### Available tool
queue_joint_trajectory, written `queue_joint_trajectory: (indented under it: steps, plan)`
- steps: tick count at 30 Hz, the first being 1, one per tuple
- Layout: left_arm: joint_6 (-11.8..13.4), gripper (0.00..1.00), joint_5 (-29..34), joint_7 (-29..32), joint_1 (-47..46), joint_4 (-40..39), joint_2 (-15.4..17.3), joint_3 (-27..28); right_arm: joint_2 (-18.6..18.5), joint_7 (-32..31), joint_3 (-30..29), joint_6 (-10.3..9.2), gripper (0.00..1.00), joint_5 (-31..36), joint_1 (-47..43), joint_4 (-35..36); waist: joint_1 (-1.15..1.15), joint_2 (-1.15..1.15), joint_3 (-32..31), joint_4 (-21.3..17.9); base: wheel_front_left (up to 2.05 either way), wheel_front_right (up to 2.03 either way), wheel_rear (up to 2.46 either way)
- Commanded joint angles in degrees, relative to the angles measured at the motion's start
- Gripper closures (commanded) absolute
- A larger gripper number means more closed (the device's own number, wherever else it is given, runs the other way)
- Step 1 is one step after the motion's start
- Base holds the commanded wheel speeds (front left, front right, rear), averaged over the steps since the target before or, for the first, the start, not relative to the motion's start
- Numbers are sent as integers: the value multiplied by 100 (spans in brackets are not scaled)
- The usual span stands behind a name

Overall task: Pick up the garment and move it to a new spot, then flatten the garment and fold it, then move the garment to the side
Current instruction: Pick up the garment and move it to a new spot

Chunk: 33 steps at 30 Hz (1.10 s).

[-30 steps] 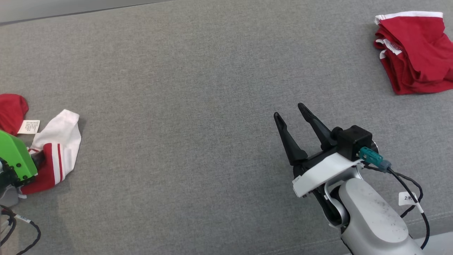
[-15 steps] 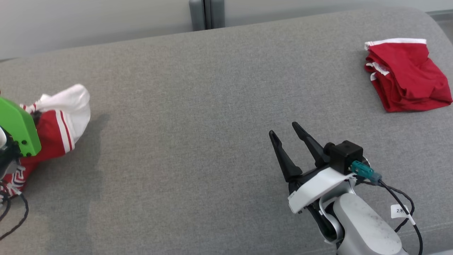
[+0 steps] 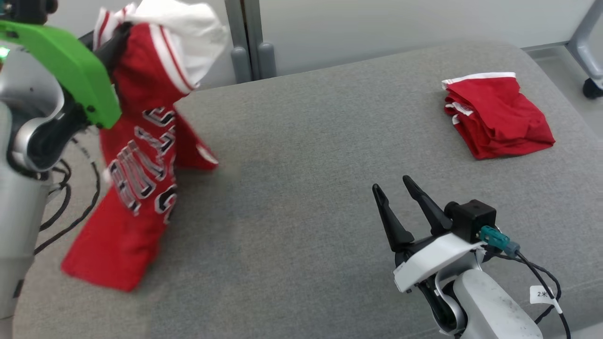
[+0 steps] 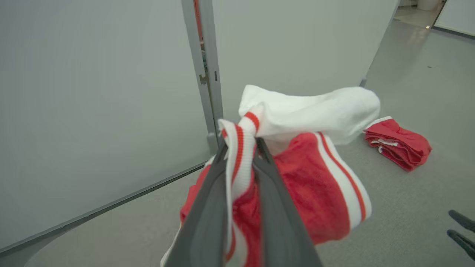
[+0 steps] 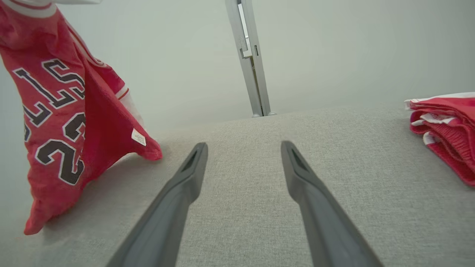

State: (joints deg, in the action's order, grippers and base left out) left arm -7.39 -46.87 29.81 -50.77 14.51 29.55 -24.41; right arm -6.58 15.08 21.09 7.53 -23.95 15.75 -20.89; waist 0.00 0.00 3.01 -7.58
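The garment (image 3: 141, 155) is a red jersey with white trim and black lettering. It hangs from my left gripper (image 3: 123, 29) at the upper left, and its lower hem rests on the grey cushioned surface (image 3: 306, 141). In the left wrist view the left gripper (image 4: 239, 142) is shut on a striped white-and-red edge of the garment (image 4: 315, 193). My right gripper (image 3: 391, 183) stands open at the lower right, nothing between its fingers. In the right wrist view the right gripper (image 5: 243, 145) hovers just over the surface, with the garment (image 5: 63, 111) hanging to its left.
A second red garment (image 3: 497, 117) lies folded at the far right of the surface. A grey wall with a vertical post (image 3: 247, 42) runs behind the surface. A caster wheel (image 3: 591, 87) stands on the floor at the far right.
My left gripper has shut on the garment and lifted it off the surface, so it now hangs unfurled. The head view has tilted up. The right gripper has stayed open and moved a little.
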Motion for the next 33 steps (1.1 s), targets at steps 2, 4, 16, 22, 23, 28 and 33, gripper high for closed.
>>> queue_joint_trajectory:
  steps: [2,4,16,22,23,28,33]
  plan:
    - [40,100,-13,-209,-180,-147,-195,13,0,12,-20,-8,0,32,9,41,0,0,74,-270,0,0,0]
    - [99,100,-31,-399,-196,-271,-443,-2,18,12,-39,-8,0,33,58,66,0,0,168,-411,0,0,0]
    - [49,100,157,-1946,1177,1063,-1721,-809,28,12,-89,-8,0,18,131,52,0,0,573,-823,0,0,0]
    - [-8,0,263,-2719,1315,2445,-2223,-1386,-13,12,-4,-8,0,7,235,-25,0,0,548,-769,0,0,0]
    - [-14,0,176,-2806,1274,2513,-2290,-1483,-21,12,-17,-8,0,1,228,-32,0,0,521,-727,0,0,0]
    - [-14,0,19,-3187,997,2448,-2141,-1906,-64,12,-19,-8,0,13,110,-73,0,0,361,-475,0,0,0]
    - [-16,0,-202,-3492,809,1990,-1753,-2008,-84,12,-84,-8,0,-7,10,-75,0,0,152,-189,0,0,0]
